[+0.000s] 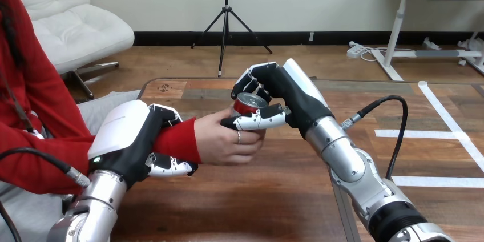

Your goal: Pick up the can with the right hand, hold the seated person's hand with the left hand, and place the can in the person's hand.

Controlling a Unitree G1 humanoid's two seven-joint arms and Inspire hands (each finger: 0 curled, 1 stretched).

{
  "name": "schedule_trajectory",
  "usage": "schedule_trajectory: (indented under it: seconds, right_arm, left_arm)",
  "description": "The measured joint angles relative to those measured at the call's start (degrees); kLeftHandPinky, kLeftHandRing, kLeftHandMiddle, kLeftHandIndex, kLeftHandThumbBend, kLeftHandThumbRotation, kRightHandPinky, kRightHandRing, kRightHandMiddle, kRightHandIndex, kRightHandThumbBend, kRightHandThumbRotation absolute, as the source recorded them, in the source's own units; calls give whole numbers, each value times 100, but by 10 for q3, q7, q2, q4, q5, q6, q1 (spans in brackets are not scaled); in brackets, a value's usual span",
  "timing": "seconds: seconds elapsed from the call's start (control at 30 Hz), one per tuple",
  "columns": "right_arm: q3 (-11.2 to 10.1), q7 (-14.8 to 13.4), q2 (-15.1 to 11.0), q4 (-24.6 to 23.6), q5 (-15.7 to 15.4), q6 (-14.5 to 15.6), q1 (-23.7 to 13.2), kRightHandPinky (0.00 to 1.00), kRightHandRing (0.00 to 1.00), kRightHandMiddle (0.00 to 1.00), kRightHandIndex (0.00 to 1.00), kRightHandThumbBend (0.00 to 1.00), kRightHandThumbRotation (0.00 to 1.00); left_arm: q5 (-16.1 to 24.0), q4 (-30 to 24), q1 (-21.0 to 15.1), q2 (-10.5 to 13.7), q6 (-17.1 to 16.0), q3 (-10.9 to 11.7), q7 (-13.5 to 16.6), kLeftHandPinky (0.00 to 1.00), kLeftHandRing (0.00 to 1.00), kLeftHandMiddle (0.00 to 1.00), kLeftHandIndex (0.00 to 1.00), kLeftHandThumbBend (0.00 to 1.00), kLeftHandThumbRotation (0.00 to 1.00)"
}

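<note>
– Can (249, 104): where did you have it?
– Your right hand (283, 91) was clamped on it, fingers over the top edge and thumb across the front. The person's hand (220, 139) was wrapped round its side.
– And your left hand (134, 139)?
– Curled round the person's wrist (178, 141) at the red sleeve, just above the table (257, 196).
– So what remained?
– Pickup and wrist hold looked done, I'd judge. Handover was nearly there: your right hand and the person's were both on the can, so you had only to let go and draw clear.
</note>
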Motion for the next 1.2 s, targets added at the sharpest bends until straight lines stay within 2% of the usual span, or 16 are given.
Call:
schedule_trajectory:
  seconds: [0.7,1.0,1.1,1.2]
  right_arm:
    - [-3,20,-3,-41,2,3,0,30,33,39,44,77,0]
    - [-5,42,-7,-52,10,23,0,34,40,44,48,78,0]
    - [-6,52,-9,-56,14,31,0,37,43,47,52,80,2]
    - [-6,61,-12,-60,17,37,0,39,46,50,55,80,10]
  left_arm:
    - [-7,0,0,-4,0,0,0,32,36,40,39,65,0]
    - [-7,0,0,-4,-3,0,0,33,37,41,40,67,0]
    - [-8,0,0,-4,-6,0,0,34,39,43,42,67,0]
    - [-8,0,0,-4,-7,0,0,37,42,46,46,67,8]
